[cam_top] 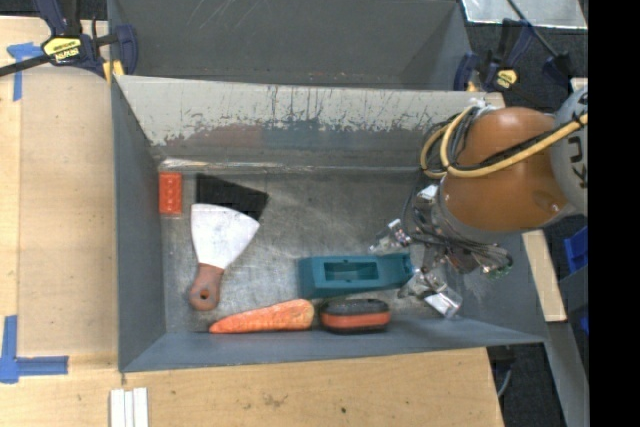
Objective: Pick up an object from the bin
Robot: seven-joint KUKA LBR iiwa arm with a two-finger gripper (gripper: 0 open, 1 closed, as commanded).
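Teal block (352, 273): hand (432, 283) at its right end, grip indiscernible; carrot (262, 318), red-black oval (354, 316) below it; open bin floor (330, 215) above.

Bin (140, 245): grey sheet metal, matt. Its 12 o'clock wall has worn, streaked paint, and the floor is scuffed pale.
10 o'clock: small orange brick (170, 194), smooth, looks like plastic. The black slab (232, 194) beside it is dead matt, material unclear.
8 o'clock: scraper (222, 237) with a flat white blade, matt and smudged. Its red-brown handle has a slight sheen; can't tell wood from plastic.
6 o'clock: orange carrot (262, 318), matt, looks like moulded plastic.
5 o'clock: teal block (352, 273), matt hard plastic. The dark oval thing (354, 316) with a red rim is matt.
3 o'clock: arm's orange cover (500, 170), smooth and glossy, with smooth-jacketed yellow cables (440, 150) over it. Gripper (427, 287): bare bright metal, shiny.
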